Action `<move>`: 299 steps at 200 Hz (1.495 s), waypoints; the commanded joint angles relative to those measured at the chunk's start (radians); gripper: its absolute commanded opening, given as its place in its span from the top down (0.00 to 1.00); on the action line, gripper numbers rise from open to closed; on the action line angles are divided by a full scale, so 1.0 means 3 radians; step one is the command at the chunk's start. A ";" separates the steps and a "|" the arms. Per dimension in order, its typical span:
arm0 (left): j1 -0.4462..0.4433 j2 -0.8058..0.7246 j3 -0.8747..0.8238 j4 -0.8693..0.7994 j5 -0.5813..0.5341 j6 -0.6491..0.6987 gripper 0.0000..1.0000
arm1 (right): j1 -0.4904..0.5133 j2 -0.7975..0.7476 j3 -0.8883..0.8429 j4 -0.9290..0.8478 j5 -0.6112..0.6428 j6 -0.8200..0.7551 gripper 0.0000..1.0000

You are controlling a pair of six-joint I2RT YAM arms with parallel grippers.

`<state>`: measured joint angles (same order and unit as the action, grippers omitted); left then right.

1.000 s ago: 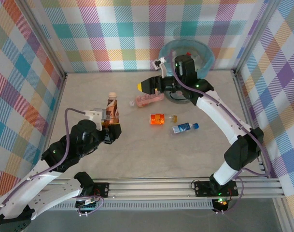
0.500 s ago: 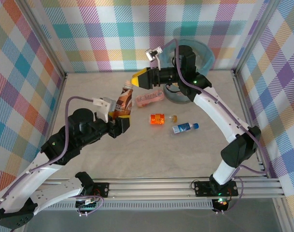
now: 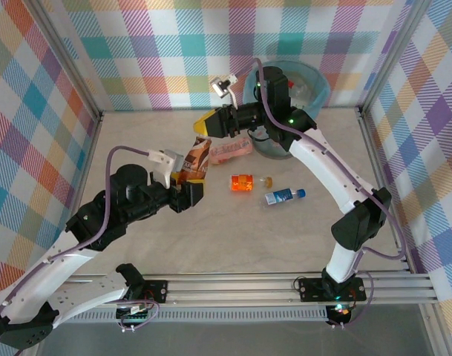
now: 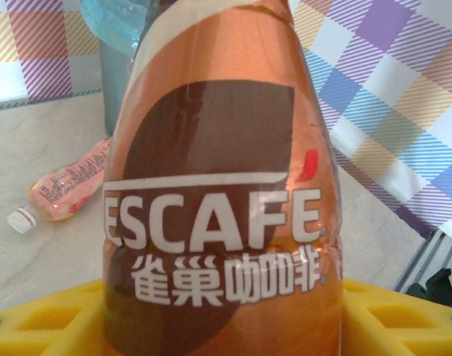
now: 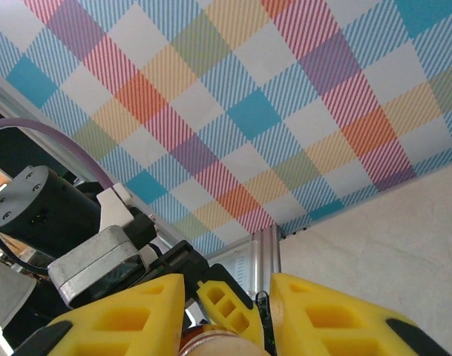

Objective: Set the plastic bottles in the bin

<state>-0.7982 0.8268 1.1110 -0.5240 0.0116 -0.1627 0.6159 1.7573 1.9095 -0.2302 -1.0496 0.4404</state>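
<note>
Left gripper point(image 3: 187, 182) clamping brown bottle point(image 4: 222, 148), "ESCAFE" label

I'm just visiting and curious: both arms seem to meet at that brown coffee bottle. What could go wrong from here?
The left gripper clamps the coffee bottle low while the right gripper sits at its top; a mistimed handover might drop it. It would likely fall by the pink bottle on the table, short of the bin.

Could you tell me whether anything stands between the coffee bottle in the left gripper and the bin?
Yes. The right gripper sits at the coffee bottle's top, and its arm runs back over the bin's near rim, squarely on that line. A pink bottle lies on the table below.
</note>
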 commanded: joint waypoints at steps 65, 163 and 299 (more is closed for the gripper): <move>-0.0023 -0.0202 0.0156 -0.0048 -0.0403 -0.0046 0.03 | -0.0015 -0.0028 0.0676 -0.0915 0.0681 -0.0605 0.86; -0.0023 -0.0480 -0.0003 -0.0109 -0.0875 -0.0097 0.00 | -0.0476 0.0010 0.1395 -0.1723 0.2520 -0.1390 0.88; -0.0020 0.0691 0.0266 0.0475 -0.0485 -0.0141 0.00 | -0.0705 0.0817 0.1949 -0.1593 0.4969 -0.2677 0.88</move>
<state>-0.7982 1.0233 1.1461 -0.4614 -0.1783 -0.1860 0.4229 1.9697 2.4763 -0.7261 0.3363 -0.2928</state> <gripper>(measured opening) 0.998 0.328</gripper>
